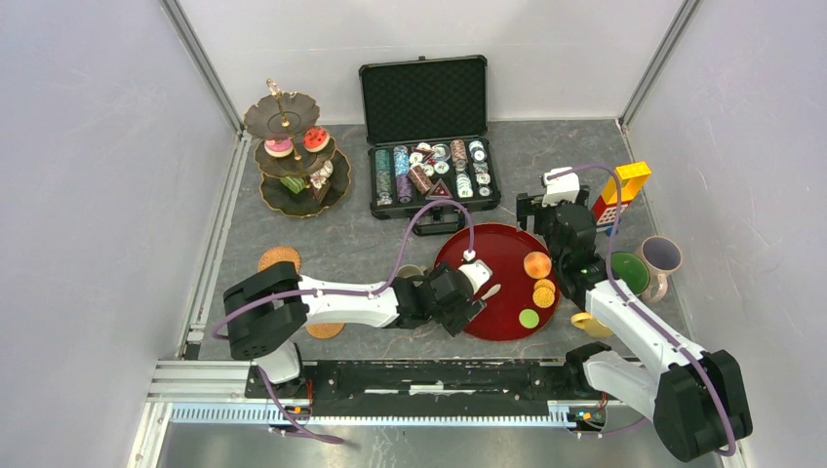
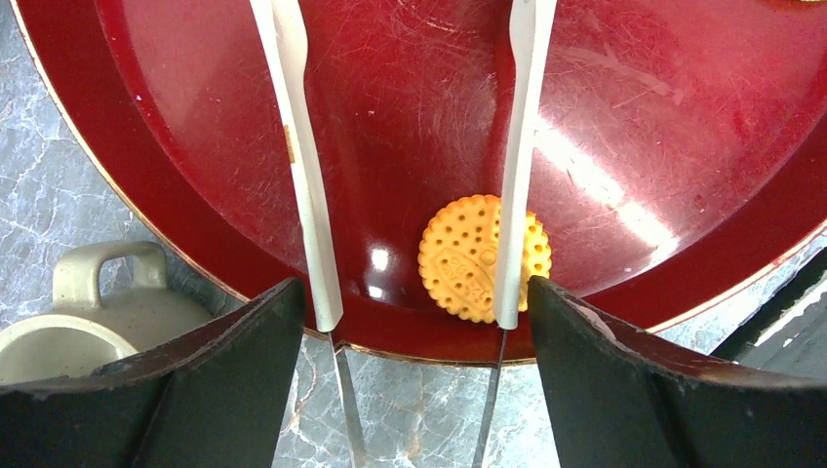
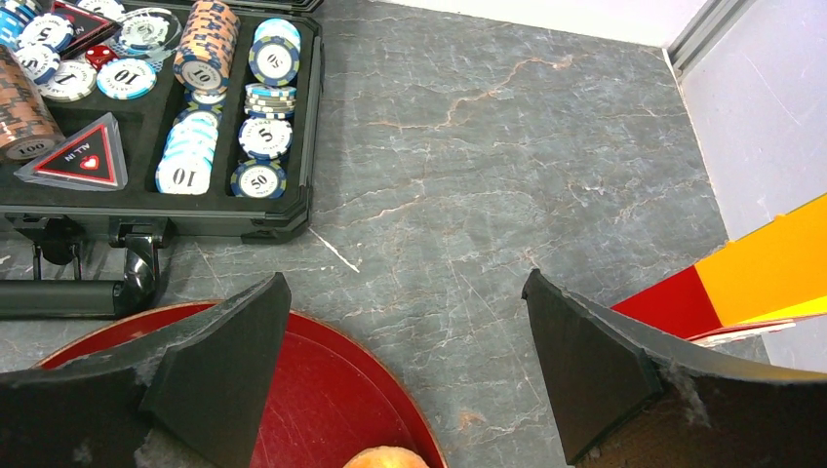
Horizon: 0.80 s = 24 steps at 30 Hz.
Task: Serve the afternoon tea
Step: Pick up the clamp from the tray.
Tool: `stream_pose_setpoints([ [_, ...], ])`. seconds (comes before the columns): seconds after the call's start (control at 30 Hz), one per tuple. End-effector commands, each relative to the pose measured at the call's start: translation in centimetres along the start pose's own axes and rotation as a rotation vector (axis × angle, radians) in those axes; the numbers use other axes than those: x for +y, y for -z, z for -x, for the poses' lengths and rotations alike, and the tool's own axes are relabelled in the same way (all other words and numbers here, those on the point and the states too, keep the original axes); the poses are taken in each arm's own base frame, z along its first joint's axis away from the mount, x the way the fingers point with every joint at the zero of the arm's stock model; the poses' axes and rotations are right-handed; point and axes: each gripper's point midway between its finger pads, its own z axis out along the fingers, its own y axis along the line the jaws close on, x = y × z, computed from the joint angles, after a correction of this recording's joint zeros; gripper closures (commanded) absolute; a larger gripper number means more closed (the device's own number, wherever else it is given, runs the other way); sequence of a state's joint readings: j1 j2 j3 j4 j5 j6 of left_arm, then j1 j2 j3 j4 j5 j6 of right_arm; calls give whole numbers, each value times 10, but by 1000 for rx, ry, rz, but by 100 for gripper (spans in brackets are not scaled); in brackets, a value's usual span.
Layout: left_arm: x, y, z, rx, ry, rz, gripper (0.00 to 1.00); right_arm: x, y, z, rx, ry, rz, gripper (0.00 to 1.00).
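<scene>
Left claw (image 2: 414, 292) clamps white tongs (image 2: 293, 146), blades spread over a round yellow biscuit (image 2: 458, 258) beside the rim of the red tray (image 2: 410, 97). Right claw (image 3: 405, 292) hovers, jaws wide apart, holding nothing. The 3-tier stand (image 1: 297, 146) waits well apart, far left on the surface (image 1: 546, 156). 1 blade crosses the biscuit instead of flanking it, so a squeeze may skid it off the glossy tray.

Red tray (image 1: 492, 249) with round sweets (image 1: 537, 264), tongs (image 1: 491, 292) over its left edge, tiered stand (image 1: 268, 115) back left
</scene>
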State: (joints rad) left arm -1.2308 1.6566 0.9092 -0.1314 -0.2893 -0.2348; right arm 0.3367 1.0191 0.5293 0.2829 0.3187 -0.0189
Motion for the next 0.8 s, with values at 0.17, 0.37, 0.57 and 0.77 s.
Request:
stream_pose_setpoints([
  [0.17, 7, -3, -10, -1, -18, 36, 12, 2, -1, 7, -36, -29, 3, 2],
  [0.37, 8, 1, -1, -4, -24, 46, 27, 3, -2, 8, -39, -30, 10, 2],
  [0.57, 3, 12, 30, -18, -24, 24, 31, 2, -2, 7, -36, -29, 4, 2],
  [0.77, -3, 14, 59, 30, 13, -35, 32, 2, -3, 6, -33, -26, 2, 2],
])
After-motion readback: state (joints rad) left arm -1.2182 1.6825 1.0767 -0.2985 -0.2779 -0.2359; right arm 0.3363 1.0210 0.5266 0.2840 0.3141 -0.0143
